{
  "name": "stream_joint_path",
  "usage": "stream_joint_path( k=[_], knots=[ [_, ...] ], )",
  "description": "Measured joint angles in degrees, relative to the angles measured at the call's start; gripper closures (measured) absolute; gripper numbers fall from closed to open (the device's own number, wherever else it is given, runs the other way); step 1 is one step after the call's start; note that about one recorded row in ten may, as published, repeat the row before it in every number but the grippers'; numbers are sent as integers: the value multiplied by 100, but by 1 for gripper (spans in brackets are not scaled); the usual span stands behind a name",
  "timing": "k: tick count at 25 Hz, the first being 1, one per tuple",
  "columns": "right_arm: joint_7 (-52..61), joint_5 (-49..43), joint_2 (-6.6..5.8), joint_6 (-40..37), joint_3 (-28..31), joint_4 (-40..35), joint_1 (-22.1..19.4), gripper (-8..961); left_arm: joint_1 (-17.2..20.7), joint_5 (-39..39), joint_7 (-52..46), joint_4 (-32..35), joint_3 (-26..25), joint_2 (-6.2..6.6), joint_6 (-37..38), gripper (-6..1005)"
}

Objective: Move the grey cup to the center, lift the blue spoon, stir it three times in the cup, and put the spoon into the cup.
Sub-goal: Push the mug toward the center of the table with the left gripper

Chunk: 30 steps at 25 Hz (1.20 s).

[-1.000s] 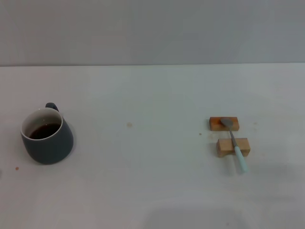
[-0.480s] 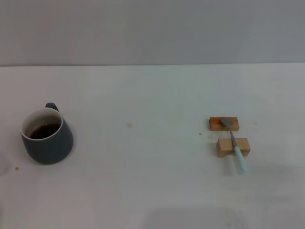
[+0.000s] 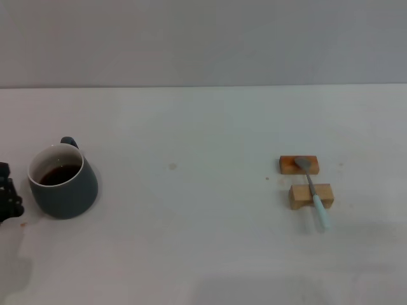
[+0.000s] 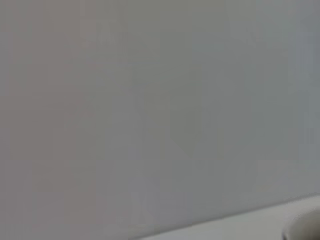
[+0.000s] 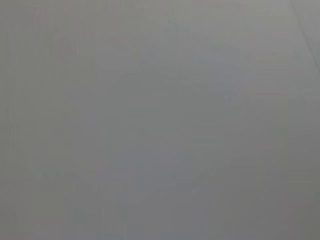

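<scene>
At the far left edge of the head view, the left gripper (image 3: 6, 190) shows only as a dark sliver just beside the cup (image 3: 63, 187), on the side away from the centre; too little of it is in view to tell whether its jaws are spread or pressed together. The cup stands upright on the tabletop (image 3: 191, 241), well left of centre, dark liquid inside, its handle turned toward the back wall. So the cup lies directly to the right of the left gripper, and the left arm is plainly the nearer one for sliding or carrying it toward the middle, which is not yet done. Well apart on the right, the spoon (image 3: 313, 190) rests across two wooden blocks (image 3: 310, 196), its metal bowl on the farther block and its pale handle sticking out over the nearer one toward the robot, so its long axis runs roughly front to back with a slight slant. The right gripper is nowhere in view; its wrist camera shows only blank grey.
</scene>
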Motion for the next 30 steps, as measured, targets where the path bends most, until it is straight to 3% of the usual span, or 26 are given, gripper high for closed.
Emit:
stream_joint_path(
  k=[19,30],
  knots=[
    [0,24,-9,-1,53,0,26,251,-172,-4,261,-59,252,-13,-305,1000],
    [0,37,-9,45,61,0,36,249,-195,1,280,-335,847,-15,-265,1000]
  ],
)
